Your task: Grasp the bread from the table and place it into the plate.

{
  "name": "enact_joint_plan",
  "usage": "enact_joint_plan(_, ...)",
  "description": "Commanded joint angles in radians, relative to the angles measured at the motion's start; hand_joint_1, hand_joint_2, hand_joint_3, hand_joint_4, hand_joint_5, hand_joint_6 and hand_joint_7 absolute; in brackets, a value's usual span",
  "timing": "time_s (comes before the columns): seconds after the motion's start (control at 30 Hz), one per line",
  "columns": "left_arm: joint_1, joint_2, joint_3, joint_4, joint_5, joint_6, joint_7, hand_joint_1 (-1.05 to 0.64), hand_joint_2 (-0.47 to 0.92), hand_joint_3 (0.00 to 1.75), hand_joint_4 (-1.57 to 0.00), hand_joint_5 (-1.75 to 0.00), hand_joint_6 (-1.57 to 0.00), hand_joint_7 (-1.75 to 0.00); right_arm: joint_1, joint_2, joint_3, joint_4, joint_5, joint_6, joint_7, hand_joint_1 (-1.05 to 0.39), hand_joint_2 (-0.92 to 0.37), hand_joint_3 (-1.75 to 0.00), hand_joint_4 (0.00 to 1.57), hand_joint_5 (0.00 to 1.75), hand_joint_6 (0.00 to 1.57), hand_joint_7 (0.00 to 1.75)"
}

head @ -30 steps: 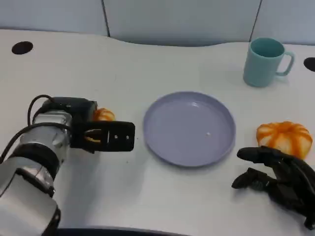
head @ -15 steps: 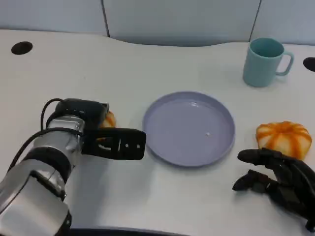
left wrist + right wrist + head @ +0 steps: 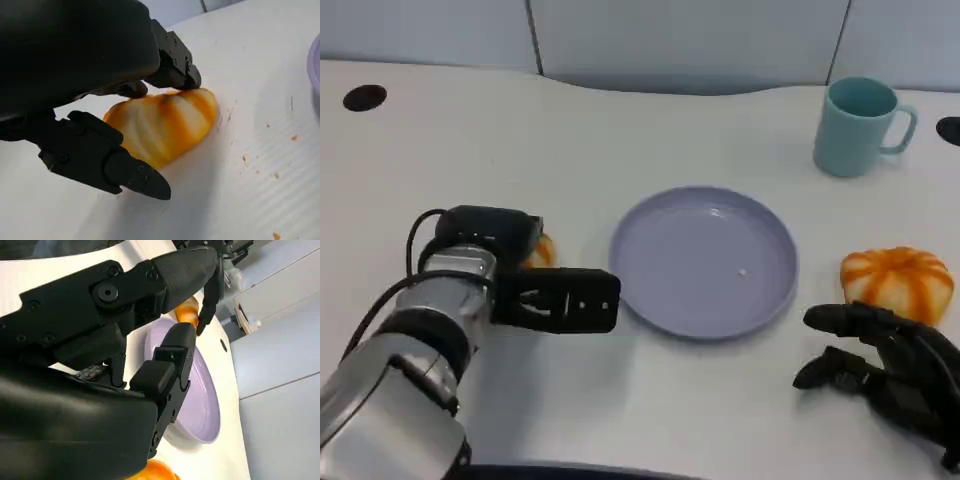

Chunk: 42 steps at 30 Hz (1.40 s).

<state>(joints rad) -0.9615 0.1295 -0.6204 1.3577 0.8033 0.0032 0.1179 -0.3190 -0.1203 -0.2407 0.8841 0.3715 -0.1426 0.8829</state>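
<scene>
A small orange and white bread [image 3: 165,125] lies on the white table, left of the lilac plate [image 3: 705,262]. My left hand [image 3: 555,298] is lowered over it and hides most of the bread [image 3: 540,250] in the head view. In the left wrist view the left hand [image 3: 75,60] straddles the bread: one fingertip [image 3: 182,80] touches its top, and the thumb [image 3: 130,172] sits just off its near side. The bread rests on the table. My right hand [image 3: 890,375] is held above the table at the lower right, fingers apart, holding nothing. The right wrist view shows the plate [image 3: 200,405] past the right hand [image 3: 100,340].
A larger orange and white bun [image 3: 898,280] lies right of the plate, just beyond my right hand. A teal mug [image 3: 860,125] stands at the back right. Dark holes [image 3: 365,97] mark the table's far corners. Bare table lies between plate and front edge.
My left arm has moved to the right, bringing the hand down over the small bread, which now shows less. The right hand has not moved.
</scene>
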Motion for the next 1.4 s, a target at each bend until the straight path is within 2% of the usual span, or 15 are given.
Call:
enact_joint_plan(0.03,0.025,0.013,-0.008,0.017,0.002,-0.002,-0.003,-0.25,0.92,0.05,-0.72,-0.6,-0.78,-0.05,0.017,-0.007,-0.007,0.01,0.003,0.007,-0.004,-0.39,-0.92,-0.04,0.7,1.07,0.82,0.5)
enact_joint_plan(0.17,0.025,0.013,-0.008,0.017,0.001,-0.002,-0.003,-0.25,0.92,0.06,-0.72,-0.64,-0.79,-0.04,0.017,-0.007,-0.007,0.01,0.003,0.007,-0.004,-0.39,-0.92,-0.04,0.7,1.07,0.82,0.5)
enact_joint_plan(0.2,0.028,0.01,-0.001,0.017,-0.005,-0.002,0.005,-0.27,0.92,0.06,-0.73,-0.71,-0.82,-0.05,0.016,-0.009,-0.009,0.013,0.008,0.011,0.005,-0.39,-0.92,-0.04,0.7,1.07,0.82,0.5)
enact_joint_plan(0.27,0.033,0.007,0.008,0.017,-0.014,-0.002,0.015,-0.32,0.92,0.08,-0.7,-1.06,-0.93,-0.06,0.014,-0.011,-0.013,0.019,0.013,0.015,0.017,-0.39,-0.92,-0.05,0.69,1.07,0.82,0.5)
enact_joint_plan(0.37,0.039,0.006,0.008,0.018,-0.017,-0.004,0.037,-0.33,0.92,0.15,-0.67,-1.17,-0.92,-0.03,0.014,-0.013,-0.011,0.025,0.01,0.009,0.013,-0.39,-0.92,-0.05,0.69,1.07,0.82,0.5)
enact_joint_plan(0.43,0.038,0.01,0.006,0.018,-0.017,-0.008,0.038,-0.31,0.92,0.18,-0.65,-1.19,-0.95,-0.04,0.017,-0.014,-0.006,0.017,0.001,0.011,-0.002,-0.38,-0.92,-0.05,0.69,1.06,0.82,0.5)
enact_joint_plan(0.53,0.036,0.016,0.013,0.016,-0.024,-0.017,0.04,-0.31,0.92,0.4,-0.62,-0.98,-0.88,-0.01,0.023,-0.013,0.001,-0.006,-0.003,0.023,-0.018,-0.38,-0.92,-0.04,0.69,1.07,0.84,0.5)
enact_joint_plan(0.77,0.048,0.03,0.063,0.011,-0.071,-0.068,0.076,-0.3,0.92,0.1,-0.68,-0.94,-0.93,-0.02,0.014,-0.009,-0.01,0.027,0.016,0.01,0.009,-0.39,-0.92,-0.03,0.71,1.05,0.83,0.47)
enact_joint_plan(0.83,0.044,0.04,0.077,0.008,-0.084,-0.088,0.089,-0.32,0.92,0.06,-0.7,-1.04,-0.98,-0.03,0.018,-0.01,-0.005,0.015,0.011,0.012,0.004,-0.4,-0.92,-0.04,0.7,1.04,0.83,0.47)
enact_joint_plan(1.1,0.012,0.071,0.107,-0.004,-0.106,-0.152,0.126,-0.32,0.92,0.26,-0.64,-1.3,-1.05,-0.08,0.022,-0.008,0.0,0.005,0.003,0.004,-0.01,-0.4,-0.92,-0.05,0.7,1.05,0.84,0.48)
enact_joint_plan(1.13,0.004,0.077,0.112,-0.007,-0.111,-0.167,0.127,-0.28,0.92,0.33,-0.62,-1.56,-0.83,-0.81,0.022,-0.008,0.001,0.003,0.003,0.007,-0.012,-0.39,-0.92,-0.04,0.71,1.06,0.84,0.49)
enact_joint_plan(1.17,-0.008,0.085,0.12,-0.012,-0.117,-0.187,0.134,-0.27,0.92,0.37,-0.61,-1.65,-0.62,-1.27,0.022,-0.008,0.001,0.007,0.003,0.002,-0.011,-0.39,-0.92,-0.04,0.71,1.06,0.85,0.49)
enact_joint_plan(1.2,-0.017,0.089,0.133,-0.018,-0.13,-0.206,0.138,-0.27,0.92,0.38,-0.65,-1.7,-0.58,-1.5,0.02,-0.009,0.0,0.013,0.004,-0.002,-0.008,-0.39,-0.92,-0.04,0.71,1.07,0.84,0.49)
enact_joint_plan(1.27,-0.027,0.091,0.153,-0.025,-0.146,-0.228,0.139,-0.27,0.92,0.39,-0.7,-1.74,-0.54,-1.69,0.018,-0.009,-0.001,0.022,0.006,-0.006,-0.002,-0.38,-0.92,-0.04,0.71,1.07,0.84,0.48)
enact_joint_plan(1.4,-0.036,0.091,0.168,-0.029,-0.159,-0.25,0.133,-0.24,0.92,0.38,-0.7,-1.75,-0.51,-1.74,0.017,-0.01,0.0,0.023,0.004,-0.002,-0.006,-0.37,-0.92,-0.05,0.71,1.06,0.84,0.48)
